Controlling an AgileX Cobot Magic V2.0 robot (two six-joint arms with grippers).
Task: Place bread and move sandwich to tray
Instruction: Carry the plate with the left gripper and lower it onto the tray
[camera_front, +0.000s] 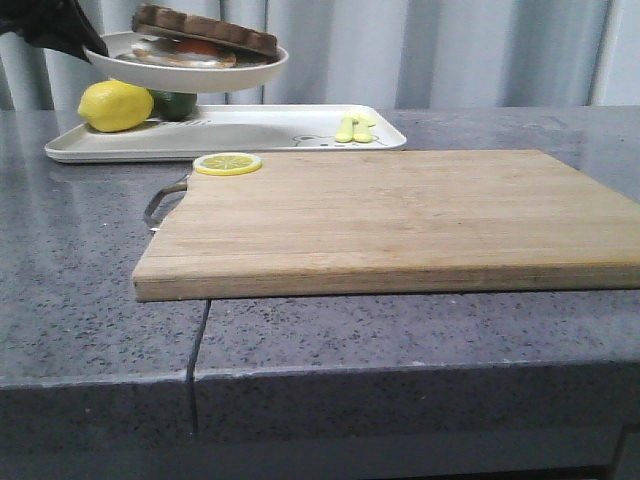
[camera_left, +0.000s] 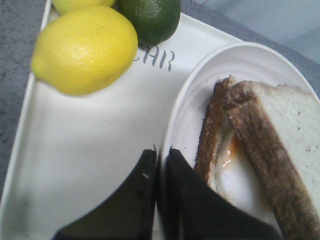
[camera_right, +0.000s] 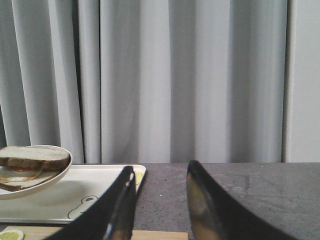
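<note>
Bread on: top slice sits on sandwich | my left gripper pinched on plate rim, carried above tray, near lemon | right gripper empty, jaws apart | left: set plate down.

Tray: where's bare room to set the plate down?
The tray is bare in its middle, between the lemon with the lime at its left end and the small yellow pieces near its right end. The left gripper holds the plate above the crowded left end.
</note>
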